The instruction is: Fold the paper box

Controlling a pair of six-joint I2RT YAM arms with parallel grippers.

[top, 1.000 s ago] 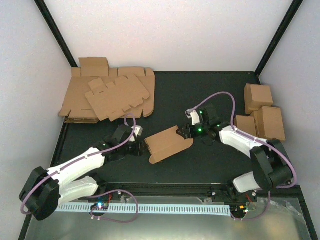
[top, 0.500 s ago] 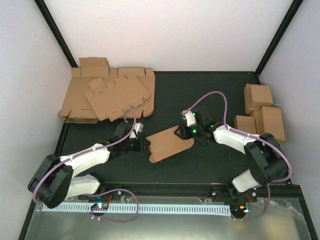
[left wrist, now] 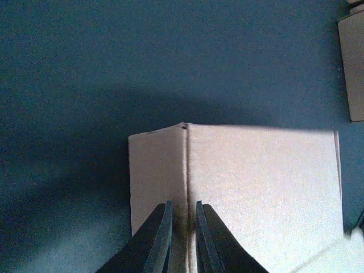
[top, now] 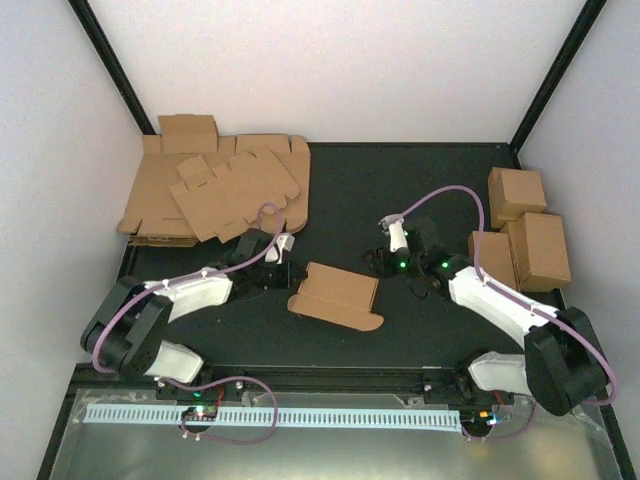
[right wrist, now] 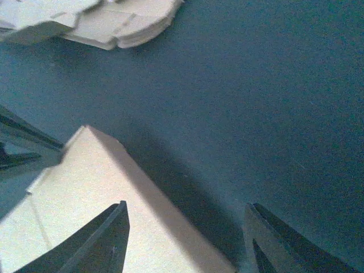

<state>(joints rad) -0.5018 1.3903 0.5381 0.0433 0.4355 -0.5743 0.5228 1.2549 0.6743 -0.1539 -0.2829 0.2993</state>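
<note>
The paper box (top: pixel 336 295) is a brown, partly folded piece lying in the middle of the black table. My left gripper (top: pixel 288 276) is at its left end. In the left wrist view the fingers (left wrist: pixel 162 227) stand almost together astride a crease of the box (left wrist: pixel 256 182), pinching it (left wrist: pixel 182 203). My right gripper (top: pixel 379 263) is at the box's upper right corner. It is open (right wrist: pixel 186 206), with one finger over the box (right wrist: pixel 85 187) and the other over bare table, touching nothing.
A thick heap of flat brown blanks (top: pixel 215 190) lies at the back left, and it also shows in the right wrist view (right wrist: pixel 114 23). Several finished brown boxes (top: pixel 525 235) stand at the right edge. One of them shows in the left wrist view (left wrist: pixel 355 62).
The box has swung from a slant to lie nearly level and moved slightly toward the near edge. My left gripper moved toward the back and right with it. My right gripper drew back to the right.
</note>
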